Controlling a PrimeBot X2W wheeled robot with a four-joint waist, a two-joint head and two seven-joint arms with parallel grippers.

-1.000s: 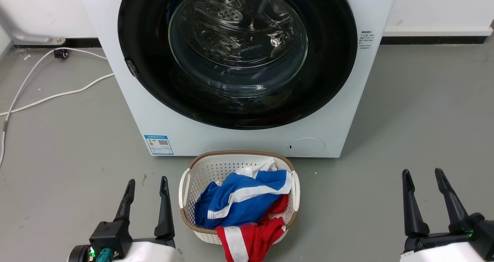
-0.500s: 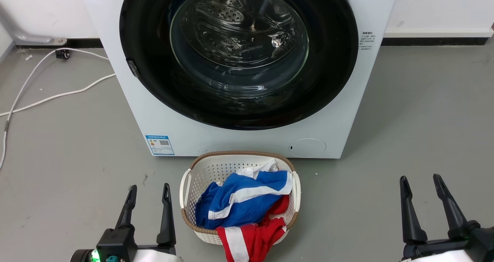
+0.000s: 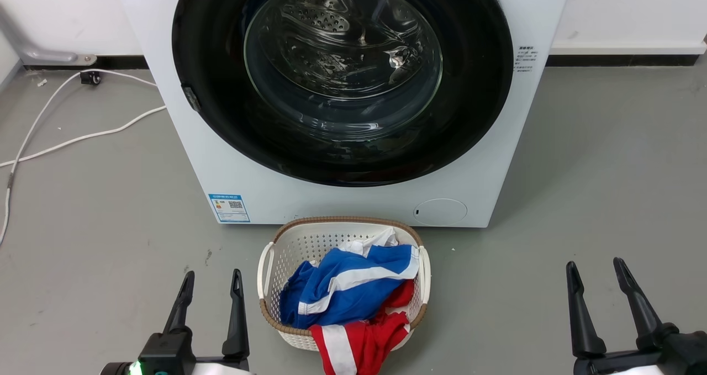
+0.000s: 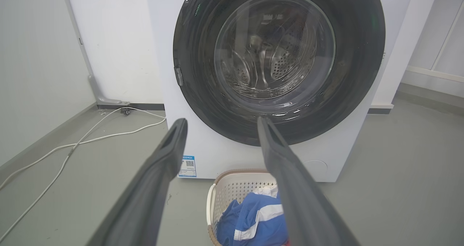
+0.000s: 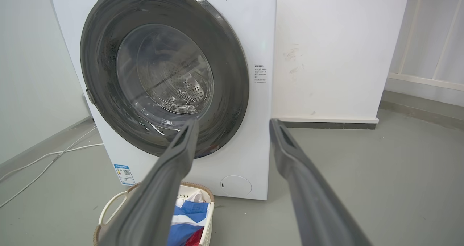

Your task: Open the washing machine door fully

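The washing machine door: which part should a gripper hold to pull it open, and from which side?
Probably the free right rim of the washing machine door. The door lies shut, flush and glossy, so little else offers purchase. Come from the robot's right with the right gripper, its jaws closed, hooking behind the rim.

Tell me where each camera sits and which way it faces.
Head: high, looking forward and down at door, basket; left pincer, right pincer in the lower corners.
Left wrist: low, facing door from its left; own fingers rise in front.
Right wrist: low, facing door from its right; own fingers rise in front.
Both wrist views share door and basket.
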